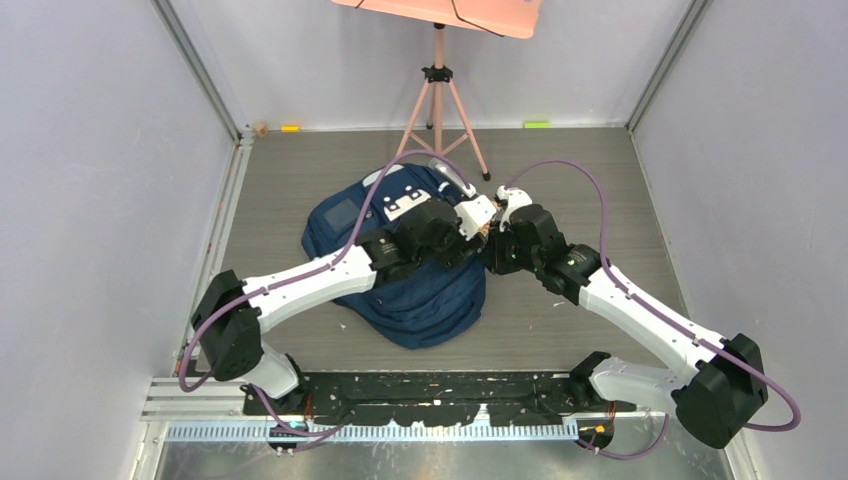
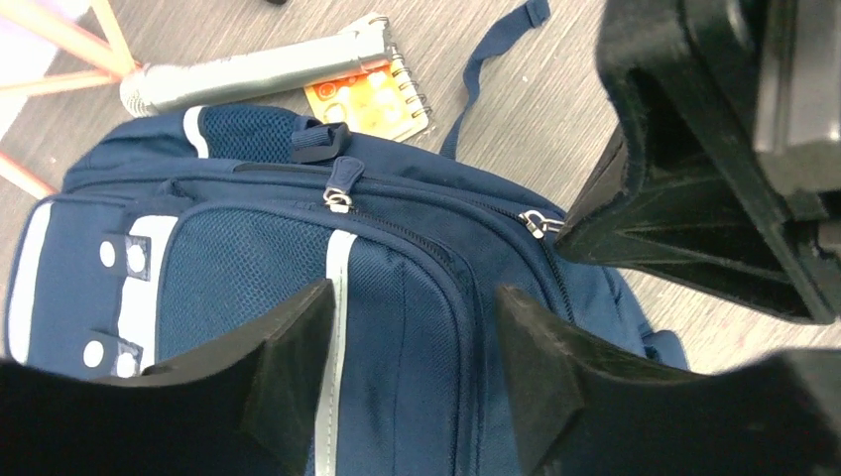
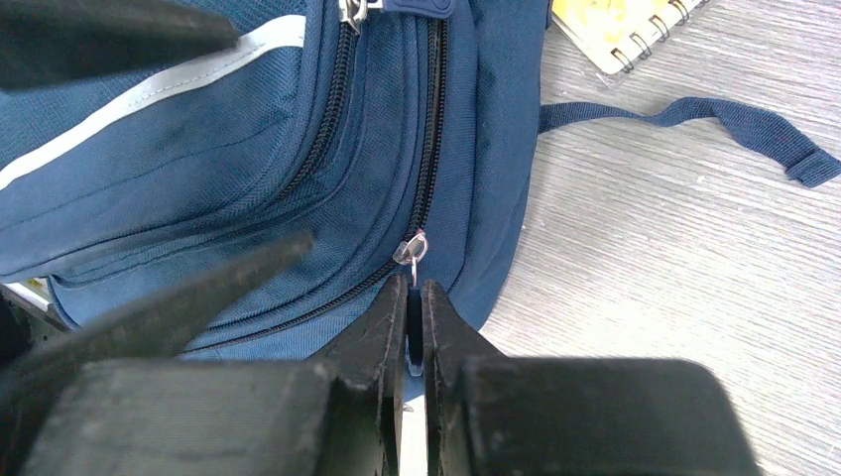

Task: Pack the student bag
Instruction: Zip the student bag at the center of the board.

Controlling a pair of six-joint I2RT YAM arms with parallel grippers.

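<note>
Left arm (image 1: pixel 310 280) and right arm (image 1: pixel 640 310) are bent inward over the student bag (image 1: pixel 430 310) on the surface (image 1: pixel 560 170).
The left jaws are released, the bag just beneath them; the right jaws are clenched on its zipper pull (image 3: pixel 410 248).

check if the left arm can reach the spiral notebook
Probably yes: the left gripper hangs open over the student bag, and the spiral notebook lies just beyond it, though a silver tube overlaps its far edge.
</note>
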